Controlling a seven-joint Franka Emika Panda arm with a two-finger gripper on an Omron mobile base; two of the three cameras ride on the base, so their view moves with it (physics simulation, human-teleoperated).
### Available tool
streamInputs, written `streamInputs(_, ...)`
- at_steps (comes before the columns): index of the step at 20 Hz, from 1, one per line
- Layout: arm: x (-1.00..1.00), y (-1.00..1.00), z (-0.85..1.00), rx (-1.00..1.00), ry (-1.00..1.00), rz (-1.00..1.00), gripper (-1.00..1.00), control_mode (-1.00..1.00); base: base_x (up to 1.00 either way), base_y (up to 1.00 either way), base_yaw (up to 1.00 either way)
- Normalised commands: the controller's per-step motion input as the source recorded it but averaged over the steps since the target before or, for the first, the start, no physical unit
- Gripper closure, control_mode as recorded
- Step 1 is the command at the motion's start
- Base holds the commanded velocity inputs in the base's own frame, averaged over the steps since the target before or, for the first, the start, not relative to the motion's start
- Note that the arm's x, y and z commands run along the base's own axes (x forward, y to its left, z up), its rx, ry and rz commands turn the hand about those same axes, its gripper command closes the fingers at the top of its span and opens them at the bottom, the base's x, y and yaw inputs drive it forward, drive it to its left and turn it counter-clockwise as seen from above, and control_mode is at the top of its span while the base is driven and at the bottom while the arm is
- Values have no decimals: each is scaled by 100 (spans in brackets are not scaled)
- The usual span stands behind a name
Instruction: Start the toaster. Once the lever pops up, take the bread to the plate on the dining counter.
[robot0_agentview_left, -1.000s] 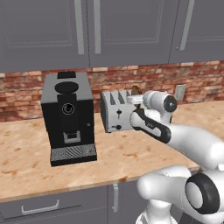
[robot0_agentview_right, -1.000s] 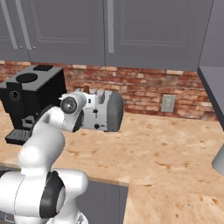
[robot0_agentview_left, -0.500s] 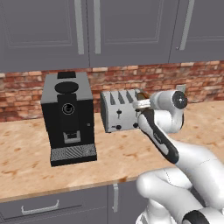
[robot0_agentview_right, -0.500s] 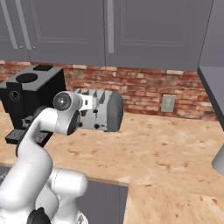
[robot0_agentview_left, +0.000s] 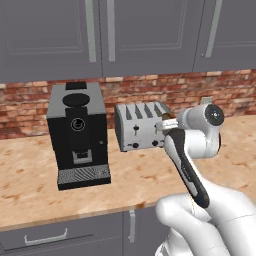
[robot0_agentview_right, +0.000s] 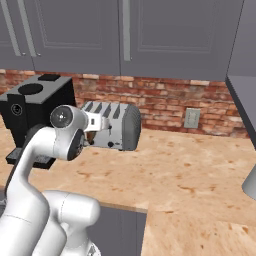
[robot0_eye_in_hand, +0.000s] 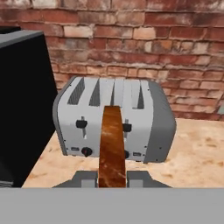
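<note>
Jaws closed edge-on upon the bread: in the hand view the slice stands upright between the two finger tips, brown crust facing the camera, its lower end down between them. Gripper sits at the bottom of that view, in the air in front of the toaster and apart from it.

Left base view: a small tan bit of the bread shows at the front of the hand, just off the toaster's right front corner. Right base view: the hand is level with the toaster's front end, close beside it; the slice itself is too small there to make out.

Toaster: silver-grey, four empty top slots, two front levers about midway in their slots, small dark knobs below. It stands on the light wood-grain surface against the red brick wall.

Black coffee machine stands just left of the toaster, taller than it. Grey cabinets hang above. A wall outlet is set in the brick, right of the toaster.
</note>
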Motion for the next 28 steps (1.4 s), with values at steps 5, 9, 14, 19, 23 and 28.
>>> streamInputs(5, -39, 0, 0, 0, 0, -12, 100, -100, 0, 0, 0)
streamInputs(9, -49, 0, 0, 0, 0, -10, 100, -100, 0, 0, 0)
streamInputs(14, -60, -5, 0, 0, 0, 0, 100, -100, 0, 0, 0)
streamInputs(19, -60, -1, 0, 0, 0, 0, 100, -100, 0, 0, 0)
streamInputs(23, -59, 0, 0, 0, 0, 0, 100, -100, 0, 0, 0)
streamInputs(28, -46, 0, 0, 0, -4, 0, 100, -100, 0, 0, 0)
